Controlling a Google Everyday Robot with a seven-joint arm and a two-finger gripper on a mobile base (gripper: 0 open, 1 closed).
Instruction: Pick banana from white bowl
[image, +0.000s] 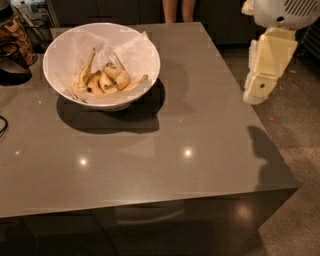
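Note:
The white bowl (60, 55), lined with crumpled white paper, stands at the table's back left. Several bananas lie in it. The banana (82, 76), long, freckled and with a thin dark stem pointing up, rests against the bowl's left inner side. Shorter yellow pieces (114, 77) lie beside it at the centre. A white and cream segment of my arm (266, 62) hangs in the air just past the table's right edge, far from the bowl. The gripper itself is in view.
The grey glossy table (165, 150) has its right edge near the arm and its front edge close to the camera. A dark object (11, 70) and a patterned container (15, 31) sit at the far left. A person's legs (176, 9) stand behind the table.

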